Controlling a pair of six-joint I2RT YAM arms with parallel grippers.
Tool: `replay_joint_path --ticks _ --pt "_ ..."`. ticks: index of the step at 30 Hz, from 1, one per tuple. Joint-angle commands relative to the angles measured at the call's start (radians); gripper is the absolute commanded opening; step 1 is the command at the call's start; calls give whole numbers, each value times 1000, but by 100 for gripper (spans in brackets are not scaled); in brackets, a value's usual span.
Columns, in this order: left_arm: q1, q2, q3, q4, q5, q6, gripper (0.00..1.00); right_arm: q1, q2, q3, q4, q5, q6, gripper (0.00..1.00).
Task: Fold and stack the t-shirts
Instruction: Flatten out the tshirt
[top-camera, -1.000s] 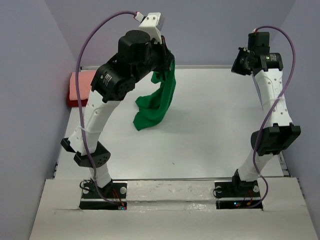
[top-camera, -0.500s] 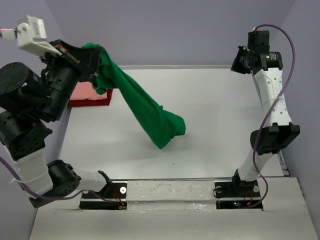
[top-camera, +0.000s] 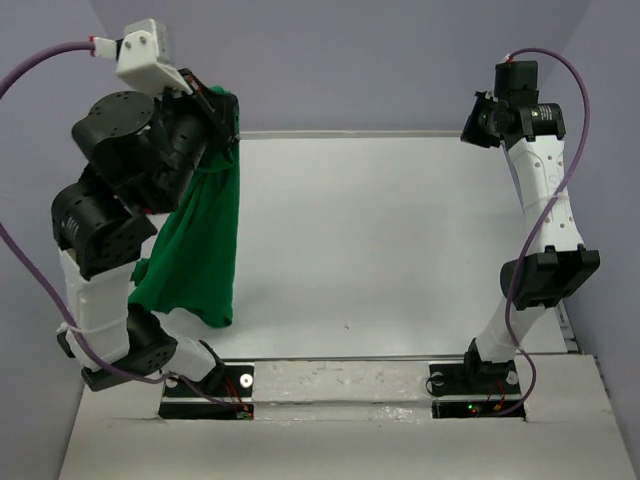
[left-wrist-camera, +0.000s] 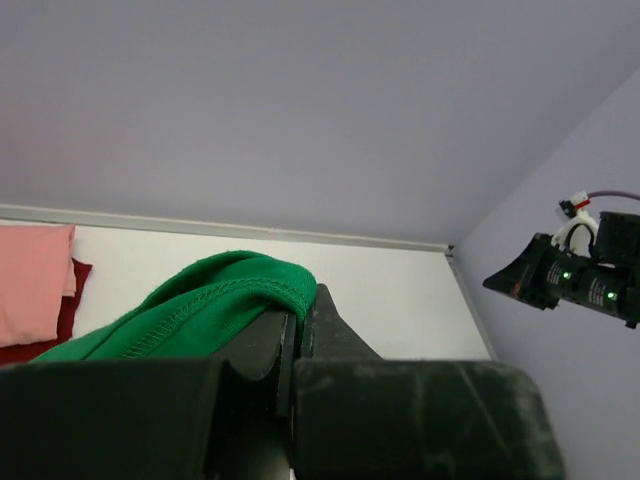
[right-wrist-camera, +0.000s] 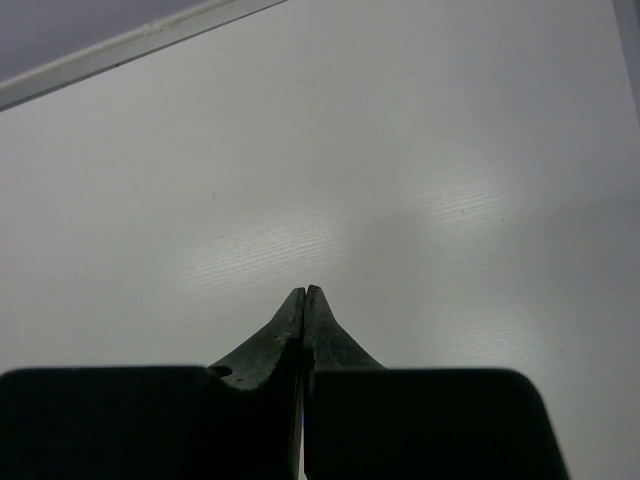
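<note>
The bright green t-shirt (top-camera: 205, 240) hangs in a long drape from my left gripper (top-camera: 228, 115), which is raised high over the table's left side. Its lower end (top-camera: 200, 305) reaches down near the front left. In the left wrist view the left gripper (left-wrist-camera: 300, 302) is shut on a hemmed fold of the green t-shirt (left-wrist-camera: 200, 305). The salmon-pink t-shirt (left-wrist-camera: 30, 290) lies on the dark red one (left-wrist-camera: 40, 345) at the back left; the left arm hides both in the top view. My right gripper (top-camera: 472, 130) (right-wrist-camera: 305, 290) is shut with nothing in it, held above bare table.
The white table (top-camera: 400, 230) has a raised strip along its back edge (left-wrist-camera: 250, 232), and lilac walls stand close on three sides. My left arm's bulky links (top-camera: 110, 210) overhang the left edge. The right arm (top-camera: 545, 200) stands along the right edge.
The left arm has swung from the back middle out to the far left and part-way back, carrying the green t-shirt, which now hangs straight down at the left. The right arm has not moved.
</note>
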Motion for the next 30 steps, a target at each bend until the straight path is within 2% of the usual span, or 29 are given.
replay_joint_path --ticks 1,8,15,24,30 --pt "0 54 -9 71 43 29 0 5 -8 39 3 -1 -10 0" --pt "-4 186 43 116 223 6 0 5 -15 27 2 4 -12 0" --pt "-108 255 100 218 361 12 0 5 -26 -16 15 -4 -9 0" --pt "-233 219 83 231 329 17 0 15 -11 7 8 2 -6 0" --pt "-261 143 37 183 194 28 0 15 -12 11 6 5 -3 0"
